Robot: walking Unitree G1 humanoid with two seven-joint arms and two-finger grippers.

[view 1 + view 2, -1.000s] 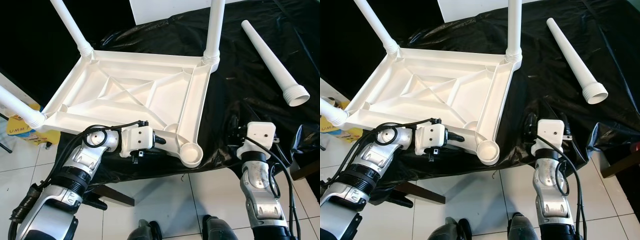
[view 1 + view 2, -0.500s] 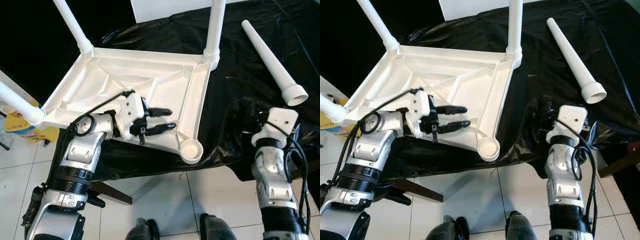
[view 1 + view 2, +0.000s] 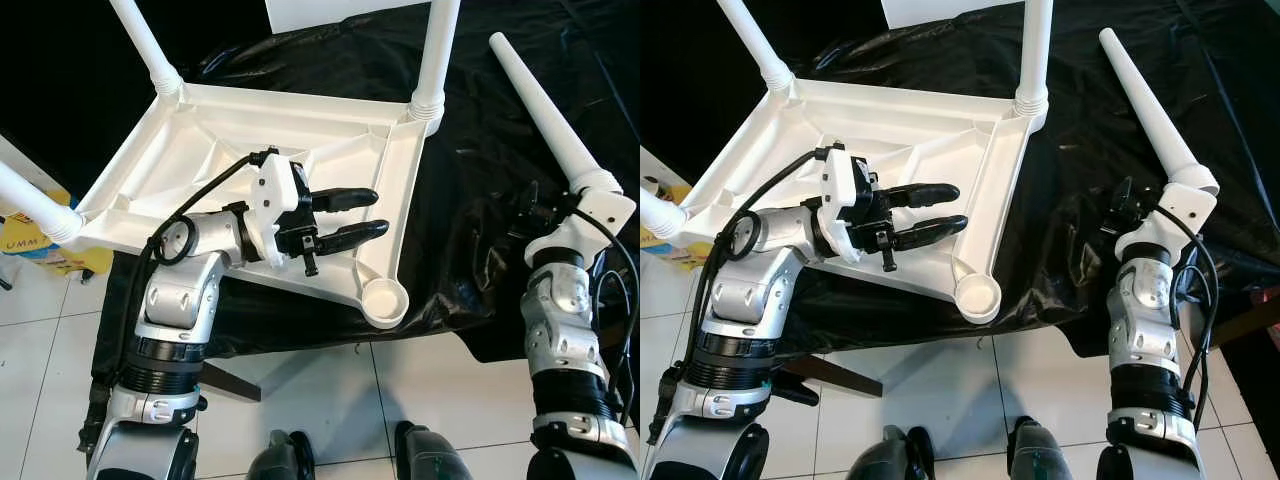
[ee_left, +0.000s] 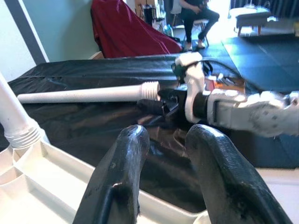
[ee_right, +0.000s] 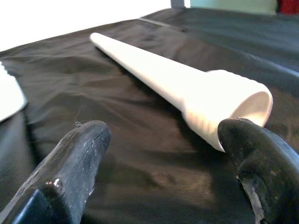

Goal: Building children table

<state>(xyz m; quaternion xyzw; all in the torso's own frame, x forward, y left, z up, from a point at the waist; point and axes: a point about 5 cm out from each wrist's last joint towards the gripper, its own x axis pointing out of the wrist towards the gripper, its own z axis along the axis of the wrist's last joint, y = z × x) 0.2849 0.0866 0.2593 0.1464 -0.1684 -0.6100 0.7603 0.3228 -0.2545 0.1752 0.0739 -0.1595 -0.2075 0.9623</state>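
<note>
My left gripper hovers over upturned white table, fingers parted, empty. My right gripper spread wide at loose leg, not clamped.

left gripper spread, over upturned table | right gripper beside loose leg

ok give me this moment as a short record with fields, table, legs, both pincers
table: white plastic tabletop upside down on black sheeting
fitted legs: three, pointing up, e.g. back right leg
empty socket: near right corner
loose leg: white tapered leg lying on the sheeting, wide threaded end toward the robot
left pincer: open, over the tabletop's underside, holding nothing
right pincer: open, at the loose leg's wide end, not closed on it
</note>
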